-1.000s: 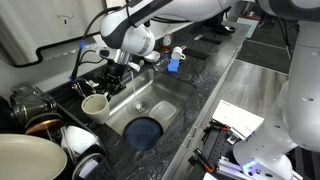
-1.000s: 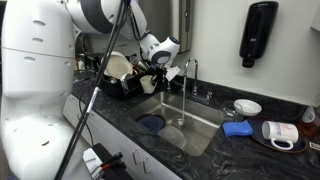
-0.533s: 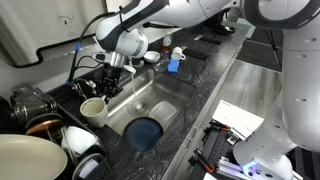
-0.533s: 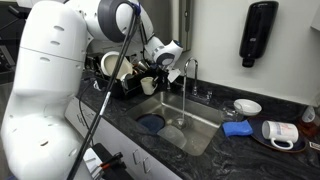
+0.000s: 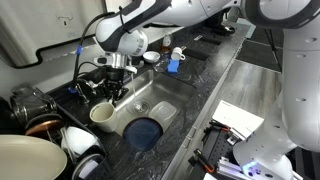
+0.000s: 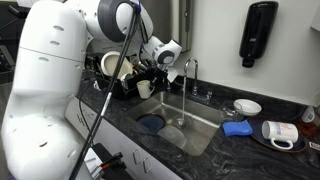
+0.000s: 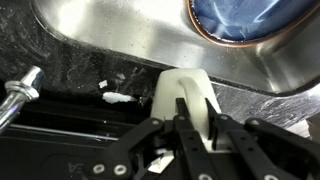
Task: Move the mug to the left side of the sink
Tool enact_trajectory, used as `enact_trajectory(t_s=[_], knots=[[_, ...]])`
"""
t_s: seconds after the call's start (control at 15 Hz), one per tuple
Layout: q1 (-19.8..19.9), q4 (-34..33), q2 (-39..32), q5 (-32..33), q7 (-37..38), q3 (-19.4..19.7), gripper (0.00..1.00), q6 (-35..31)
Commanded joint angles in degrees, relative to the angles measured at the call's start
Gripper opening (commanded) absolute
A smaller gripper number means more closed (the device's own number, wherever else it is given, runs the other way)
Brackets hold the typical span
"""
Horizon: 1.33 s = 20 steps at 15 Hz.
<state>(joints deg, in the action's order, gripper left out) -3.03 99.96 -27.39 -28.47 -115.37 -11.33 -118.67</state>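
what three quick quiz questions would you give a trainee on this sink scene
1. Multiple choice: what lies on the floor of the sink? A) a dark blue round object B) a red apple C) a banana
2. True or false: the mug sits down inside the basin.
3. Short answer: what colour is the wall dispenser?

Key: 1 A. 2 false: the mug is at the dark counter beside the basin, with the gripper right at it. 3 black.
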Motion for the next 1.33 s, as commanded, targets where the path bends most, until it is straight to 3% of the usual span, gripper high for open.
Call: enact_trajectory(t_s=[0.0, 0.33, 0.73, 1.07, 1.13, 1.27], knots=[[0.0, -8.4, -4.0, 2.6, 0.3, -1.8, 0.04, 5.8], [0.0, -3.7, -1.6, -2.6, 6.8, -1.5, 0.04, -1.1], [-1.5, 5.4, 3.1, -11.0, 24.1, -3.3, 0.04, -12.3], [-2.8, 6.0, 1.5, -12.4, 32.8, -5.2, 0.04, -20.2], [-3.1, 5.7, 1.4, -11.2, 34.2, -5.4, 0.43, -21.3], [-4.0, 5.5, 1.7, -8.2, 37.1, -5.2, 0.50, -22.9]])
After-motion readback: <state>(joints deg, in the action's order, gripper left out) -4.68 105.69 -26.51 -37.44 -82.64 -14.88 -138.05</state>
